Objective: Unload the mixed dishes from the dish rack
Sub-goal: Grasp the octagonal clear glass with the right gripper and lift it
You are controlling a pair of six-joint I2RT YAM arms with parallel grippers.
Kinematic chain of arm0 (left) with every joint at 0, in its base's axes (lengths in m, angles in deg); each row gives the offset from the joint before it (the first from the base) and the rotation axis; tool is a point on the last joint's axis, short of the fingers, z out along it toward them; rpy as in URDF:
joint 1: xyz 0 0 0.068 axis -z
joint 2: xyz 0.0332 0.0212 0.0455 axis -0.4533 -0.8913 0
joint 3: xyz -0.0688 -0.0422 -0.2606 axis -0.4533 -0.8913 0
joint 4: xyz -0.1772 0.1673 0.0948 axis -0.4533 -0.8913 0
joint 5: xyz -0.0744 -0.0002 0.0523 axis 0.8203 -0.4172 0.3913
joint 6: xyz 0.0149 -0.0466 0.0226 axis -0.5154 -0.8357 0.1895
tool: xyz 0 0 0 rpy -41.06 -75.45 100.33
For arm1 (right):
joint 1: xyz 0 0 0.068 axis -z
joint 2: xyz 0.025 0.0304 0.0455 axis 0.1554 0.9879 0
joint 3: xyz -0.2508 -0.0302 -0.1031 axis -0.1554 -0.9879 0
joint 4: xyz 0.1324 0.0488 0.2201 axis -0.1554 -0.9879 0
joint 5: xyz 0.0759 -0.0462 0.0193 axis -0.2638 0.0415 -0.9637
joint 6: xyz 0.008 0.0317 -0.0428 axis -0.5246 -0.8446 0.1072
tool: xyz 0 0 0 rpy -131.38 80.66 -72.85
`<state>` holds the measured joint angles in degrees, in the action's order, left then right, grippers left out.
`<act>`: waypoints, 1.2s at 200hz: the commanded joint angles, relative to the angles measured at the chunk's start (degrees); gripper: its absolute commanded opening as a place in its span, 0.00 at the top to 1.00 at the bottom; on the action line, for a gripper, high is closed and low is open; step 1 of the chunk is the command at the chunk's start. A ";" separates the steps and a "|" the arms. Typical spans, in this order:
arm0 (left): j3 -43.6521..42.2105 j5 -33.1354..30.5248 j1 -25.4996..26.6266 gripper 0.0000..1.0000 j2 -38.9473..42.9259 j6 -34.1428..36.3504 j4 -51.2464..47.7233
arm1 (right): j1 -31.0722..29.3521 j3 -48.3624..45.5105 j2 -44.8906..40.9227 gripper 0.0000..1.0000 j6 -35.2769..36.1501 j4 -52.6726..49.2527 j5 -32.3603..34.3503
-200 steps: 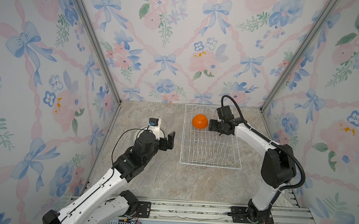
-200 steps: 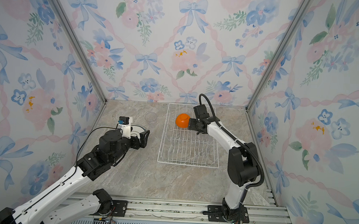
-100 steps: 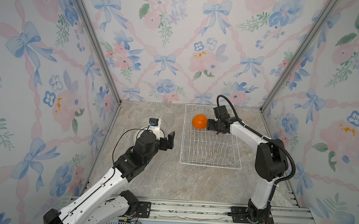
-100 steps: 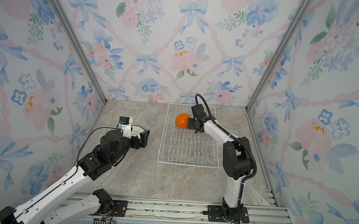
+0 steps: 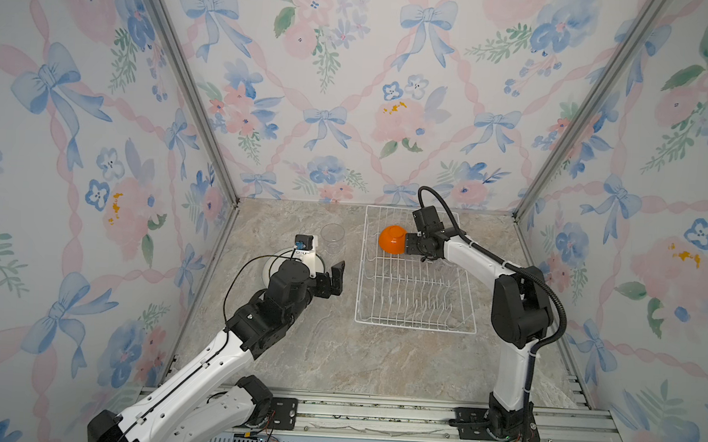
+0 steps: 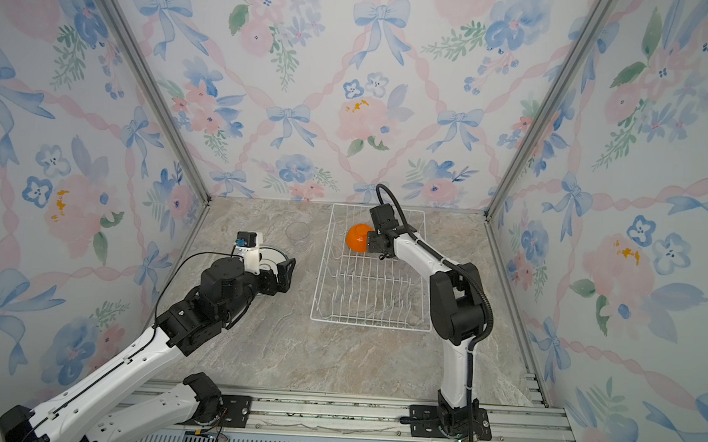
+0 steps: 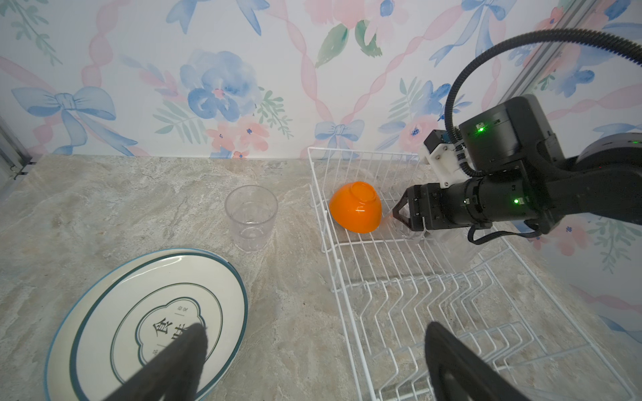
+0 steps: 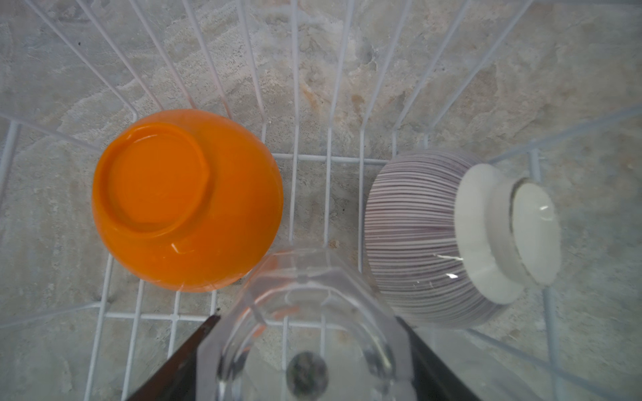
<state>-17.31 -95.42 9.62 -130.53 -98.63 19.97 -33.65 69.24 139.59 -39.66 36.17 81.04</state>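
The white wire dish rack (image 5: pixel 413 325) (image 6: pixel 367 325) stands right of centre. At its far end an orange bowl (image 5: pixel 391 238) (image 8: pixel 187 198) lies upside down, with a small striped bowl (image 8: pixel 434 236) tipped beside it. My right gripper (image 5: pixel 408 245) (image 8: pixel 309 317) reaches in next to the orange bowl, its fingers pressed on both sides of a clear tumbler (image 8: pixel 312 305). A second clear tumbler (image 5: pixel 332 237) (image 7: pixel 250 217) stands upright on the table. A white plate with a blue rim (image 7: pixel 146 323) (image 6: pixel 271 256) lies left of the rack. My left gripper (image 5: pixel 334 281) (image 7: pixel 316 333) hovers open between plate and rack, holding nothing.
Floral walls close in the marble table on three sides. Rows of upright plate prongs (image 7: pixel 451 312) fill the near half of the rack. My left arm (image 5: pixel 255 325) hides part of the plate in both top views.
My right gripper has slid left along the rack's far end, up against the orange bowl, and its jaws have narrowed onto the tumbler. The left arm has stayed put.
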 commanded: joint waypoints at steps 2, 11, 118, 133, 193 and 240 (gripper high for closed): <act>-0.25 0.80 0.10 0.02 -0.15 -1.19 0.84 | -0.79 2.21 1.45 0.30 1.26 -0.20 1.97; -0.35 0.92 0.07 0.02 -0.10 -1.53 0.91 | -0.98 2.25 1.37 0.33 1.56 0.13 2.13; -0.70 2.13 0.08 0.02 -1.74 -2.34 0.89 | -1.13 -4.39 -5.85 0.48 -1.61 3.30 0.52; -0.86 2.86 0.13 0.02 -1.88 -2.69 0.92 | -1.14 -5.86 -7.17 0.48 -2.79 3.59 -0.08; -1.74 4.85 0.08 0.02 -1.67 -3.75 1.14 | -1.26 -9.84 -12.18 0.48 -6.23 4.66 -3.32; -2.51 7.26 0.10 0.02 -2.46 -4.85 2.92 | -1.71 -12.52 -18.47 0.49 -9.84 5.25 -6.93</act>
<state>-18.67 -90.44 9.62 -132.36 -102.13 20.81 -34.39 57.75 126.28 -46.48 39.65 76.28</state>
